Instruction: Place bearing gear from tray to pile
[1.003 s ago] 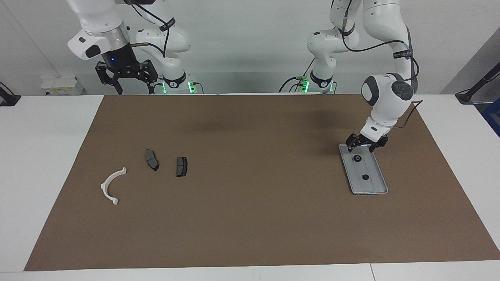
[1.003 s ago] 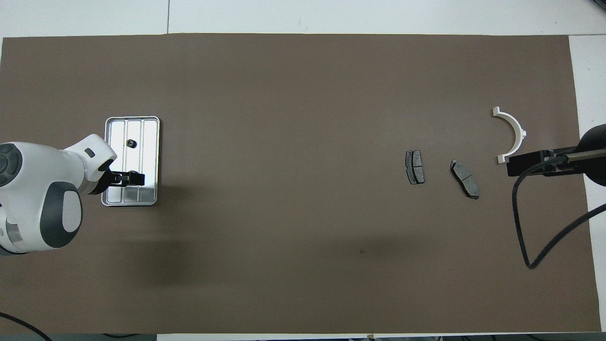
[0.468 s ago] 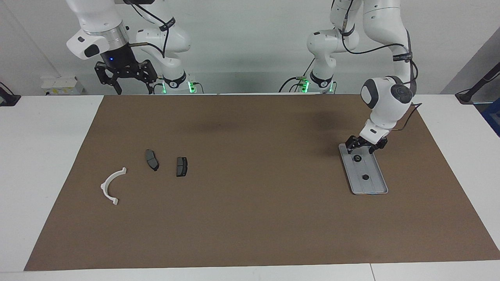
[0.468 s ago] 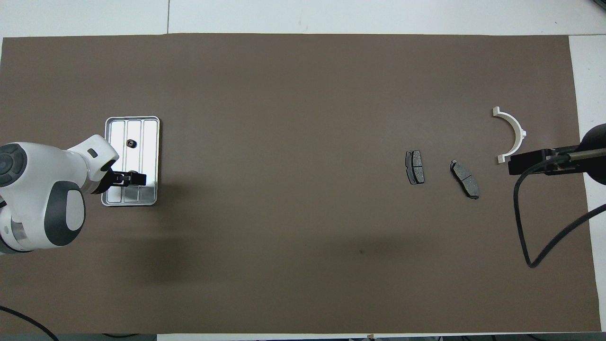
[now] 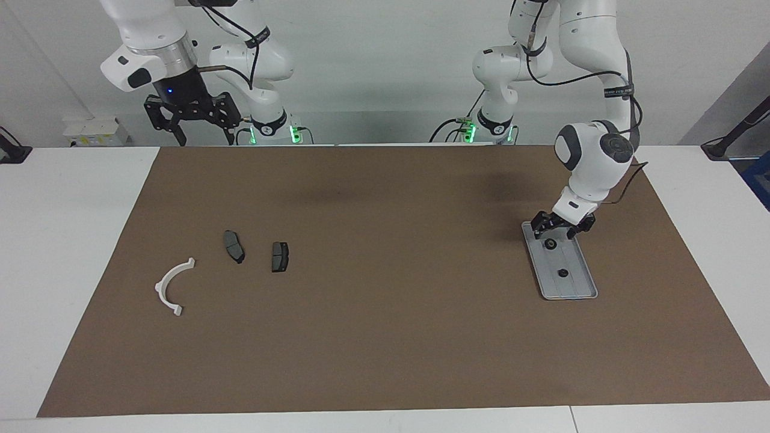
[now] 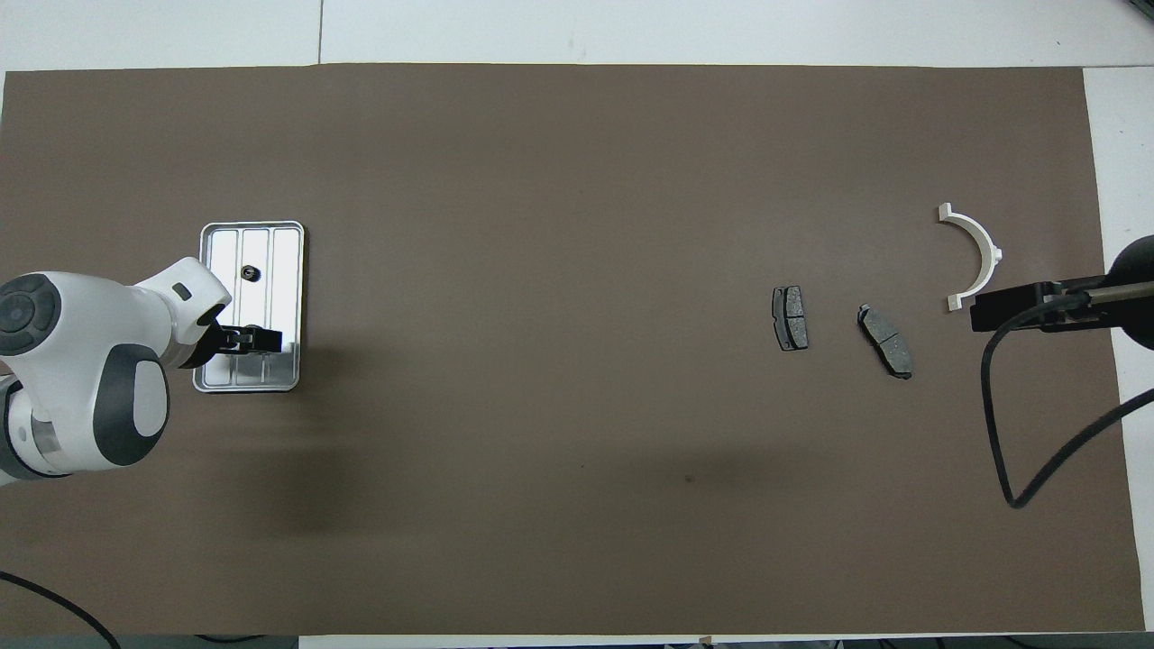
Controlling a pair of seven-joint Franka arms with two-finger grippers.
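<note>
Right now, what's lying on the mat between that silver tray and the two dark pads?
Nothing: in both views only bare brown mat lies between the tray and the dark pads.

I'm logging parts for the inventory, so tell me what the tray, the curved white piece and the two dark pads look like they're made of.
Tray: likely bare metal, silvery and reflective, with pressed ridges. Curved white piece: probably plastic, plain matte white with moulded end tabs. Two dark pads: matte dark grey; material can't be told, perhaps brake-pad friction compound.

Open mat (image 5: 397,240) btwn tray (image 5: 577,285) (raised rim), pile (image 5: 234,246)
</note>
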